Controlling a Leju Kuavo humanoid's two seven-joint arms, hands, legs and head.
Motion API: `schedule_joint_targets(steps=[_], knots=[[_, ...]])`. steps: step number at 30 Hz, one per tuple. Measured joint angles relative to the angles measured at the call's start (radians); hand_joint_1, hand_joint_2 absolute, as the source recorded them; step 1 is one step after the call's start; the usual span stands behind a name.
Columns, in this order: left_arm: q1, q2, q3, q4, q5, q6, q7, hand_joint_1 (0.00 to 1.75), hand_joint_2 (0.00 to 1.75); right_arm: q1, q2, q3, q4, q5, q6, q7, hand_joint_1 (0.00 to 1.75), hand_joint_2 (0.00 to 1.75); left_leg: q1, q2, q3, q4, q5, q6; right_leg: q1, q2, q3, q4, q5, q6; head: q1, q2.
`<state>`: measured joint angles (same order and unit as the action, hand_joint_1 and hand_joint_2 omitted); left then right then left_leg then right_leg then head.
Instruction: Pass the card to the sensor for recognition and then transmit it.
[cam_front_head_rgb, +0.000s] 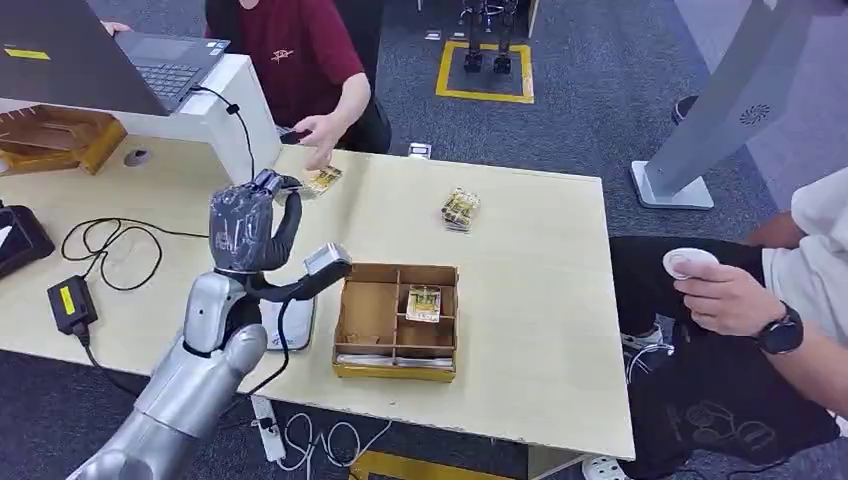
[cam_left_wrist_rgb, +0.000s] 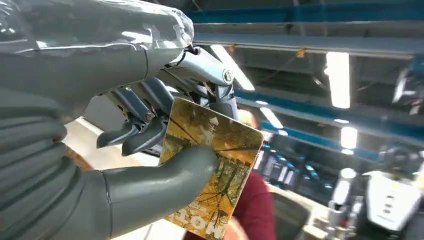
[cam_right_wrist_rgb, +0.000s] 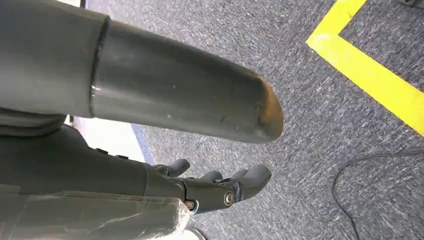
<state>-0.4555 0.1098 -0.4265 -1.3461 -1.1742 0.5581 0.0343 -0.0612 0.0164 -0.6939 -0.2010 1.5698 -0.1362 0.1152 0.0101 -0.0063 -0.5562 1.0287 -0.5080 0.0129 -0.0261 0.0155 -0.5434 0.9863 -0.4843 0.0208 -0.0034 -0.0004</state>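
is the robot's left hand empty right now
No, in the left wrist view the left hand pinches a yellow patterned card between its thumb and darker fingers.

Yellow-gold printed card (cam_left_wrist_rgb: 212, 165) pinched upright in left hand (cam_front_head_rgb: 248, 228), raised above table.

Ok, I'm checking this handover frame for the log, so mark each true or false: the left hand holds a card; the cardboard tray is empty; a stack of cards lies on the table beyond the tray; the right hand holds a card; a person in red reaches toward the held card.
1. The left hand holds a card: true, pinched between thumb and fingers.
2. The cardboard tray is empty: false, a card lies in one compartment.
3. A card stack lies beyond the tray: true.
4. The right hand holds a card: false, it hangs empty above carpet.
5. A person's hand reaches toward the held card: true.
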Motion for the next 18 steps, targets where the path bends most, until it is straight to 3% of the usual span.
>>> schedule_joint_targets(steps=[8, 18], knots=[[-0.082, -0.031, 0.035, 0.189, -0.051, 0.029, 0.034, 1.75, 1.75, -0.009, 0.000, 0.017, 0.000, 0.000, 0.009, 0.005, 0.00, 0.00, 0.000, 0.000, 0.000, 0.000, 0.000, 0.000, 0.000, 0.000, 0.000, 0.000, 0.000, 0.000, 0.000, 0.000], [-0.105, -0.053, 0.051, 0.292, -0.057, 0.041, 0.037, 1.75, 1.75, -0.009, 0.000, 0.017, 0.000, 0.000, 0.009, 0.007, 0.00, 0.00, 0.000, 0.000, 0.000, 0.000, 0.000, 0.000, 0.000, 0.000, 0.000, 0.000, 0.000, 0.000, 0.000, 0.000]])
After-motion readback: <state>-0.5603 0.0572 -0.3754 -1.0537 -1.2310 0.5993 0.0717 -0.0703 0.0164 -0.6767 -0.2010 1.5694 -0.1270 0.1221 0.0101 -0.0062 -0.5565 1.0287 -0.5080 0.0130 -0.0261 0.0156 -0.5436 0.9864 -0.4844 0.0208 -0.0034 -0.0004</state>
